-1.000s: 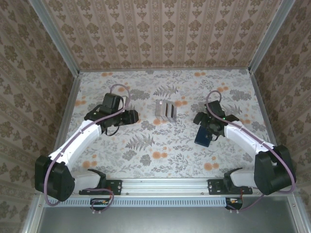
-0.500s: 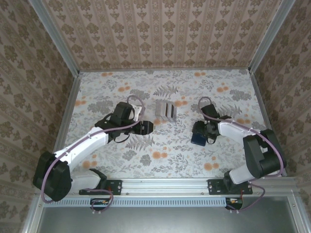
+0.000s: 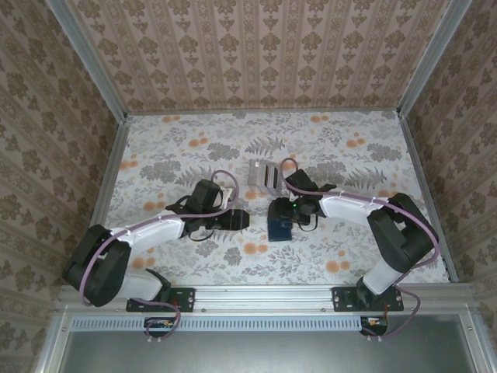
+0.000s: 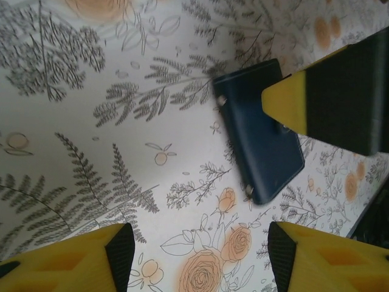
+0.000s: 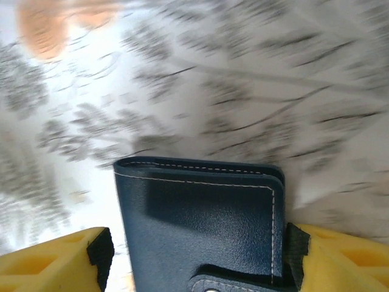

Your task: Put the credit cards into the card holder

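Observation:
The card holder is a dark navy folded wallet with white stitching, and it sits in the middle of the table. My right gripper reaches in from the right and is opening around the card holder. The holder sits between the black pads of that gripper. My left gripper stands open just left of the holder, over bare table. In the left wrist view the card holder lies ahead of this gripper. The pale grey striped credit cards lie behind both grippers.
The table has a floral cloth and is walled in by patterned panels on three sides. A metal rail runs along the near edge. One yellow finger of the right gripper crosses the left wrist view at the top right.
My right arm has swung left, bringing the card holder from the right side to the table's middle. My left arm has moved right and nearer, up close to the holder.

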`<move>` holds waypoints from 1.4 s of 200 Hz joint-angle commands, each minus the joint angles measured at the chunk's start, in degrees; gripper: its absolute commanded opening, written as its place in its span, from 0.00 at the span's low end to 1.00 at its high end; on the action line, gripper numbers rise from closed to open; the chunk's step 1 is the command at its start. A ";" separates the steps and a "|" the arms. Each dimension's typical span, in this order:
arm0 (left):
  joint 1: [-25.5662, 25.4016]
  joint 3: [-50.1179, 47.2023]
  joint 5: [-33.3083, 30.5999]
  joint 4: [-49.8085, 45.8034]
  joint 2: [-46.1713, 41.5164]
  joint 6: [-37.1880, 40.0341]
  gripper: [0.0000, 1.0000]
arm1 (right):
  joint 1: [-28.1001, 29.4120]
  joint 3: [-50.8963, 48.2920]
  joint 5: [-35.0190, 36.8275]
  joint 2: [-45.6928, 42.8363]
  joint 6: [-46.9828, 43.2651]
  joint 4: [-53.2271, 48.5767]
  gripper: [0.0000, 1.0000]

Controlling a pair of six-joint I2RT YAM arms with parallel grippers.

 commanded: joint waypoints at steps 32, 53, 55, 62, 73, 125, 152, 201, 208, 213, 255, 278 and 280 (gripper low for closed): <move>-1.79 0.00 2.50 5.91 2.55 -4.73 0.62 | -2.12 2.15 -2.58 -5.30 1.66 -4.19 0.81; -2.92 -0.94 3.17 10.32 4.77 -6.96 0.57 | -4.29 -0.31 -3.93 -6.58 -2.02 -6.23 0.81; -2.97 -1.02 3.33 10.88 5.08 -7.24 0.56 | -4.36 -0.47 -3.93 -6.61 -2.39 -6.54 0.81; -3.36 -1.29 3.99 12.60 6.24 -8.08 0.54 | -4.38 -1.45 -4.36 -6.61 -3.64 -6.87 0.79; -4.29 -1.88 4.82 15.13 7.85 -9.50 0.50 | -4.41 -3.30 -6.39 -6.30 -4.16 -6.13 0.71; -7.03 -3.95 3.63 19.67 11.71 -13.15 0.41 | -4.38 -8.64 -13.25 -4.68 -3.78 0.32 0.60; -7.07 -4.46 3.64 24.73 13.77 -15.50 0.41 | -4.30 -9.84 -19.65 -1.96 -2.87 8.10 0.60; -6.70 -3.27 5.02 26.68 16.95 -17.70 0.32 | -3.94 -11.42 -26.04 1.78 1.60 19.34 0.55; -6.55 -2.89 5.48 26.69 17.57 -18.02 0.31 | -3.94 -11.42 -26.14 2.29 1.81 19.75 0.54; -6.49 -2.77 5.62 27.03 17.83 -18.32 0.31 | -3.94 -11.33 -26.37 2.54 2.09 20.33 0.53; -5.69 -2.00 6.61 27.89 18.15 -20.26 0.24 | -3.50 -12.50 -27.40 3.21 3.00 22.91 0.51; -5.33 -3.34 5.54 27.35 15.51 -20.24 0.40 | -3.46 -13.79 -28.16 3.37 4.23 25.61 0.38; -5.27 -3.36 5.44 27.09 15.32 -20.07 0.41 | -3.50 -13.90 -28.18 3.33 4.27 25.78 0.37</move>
